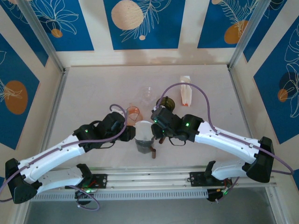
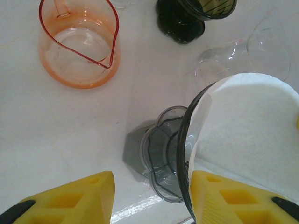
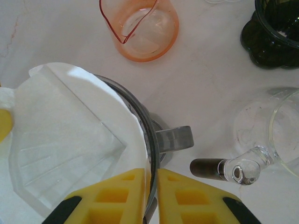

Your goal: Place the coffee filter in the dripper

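The smoky grey dripper [image 1: 143, 140] stands at the table's near middle, between both grippers. The white paper coffee filter [image 1: 144, 128] sits opened inside its cone. In the right wrist view the filter [image 3: 60, 121] lines the dripper's dark rim [image 3: 140, 109], and my right gripper [image 3: 150, 179] is shut on that rim with the filter's edge pinched in. My left gripper [image 2: 152, 186] is open at the opposite side. Its right finger [image 2: 224, 196] rests over the filter [image 2: 252, 121], its left finger hangs outside above the table, and the dripper [image 2: 161, 154] lies between them.
An orange glass pitcher [image 1: 134, 112] stands just behind the dripper. A dark green cup [image 1: 167, 102] is to the right of it. A clear glass server with a dark handle [image 3: 208, 167] lies close beside the dripper. A white packet [image 1: 185, 89] lies further back right.
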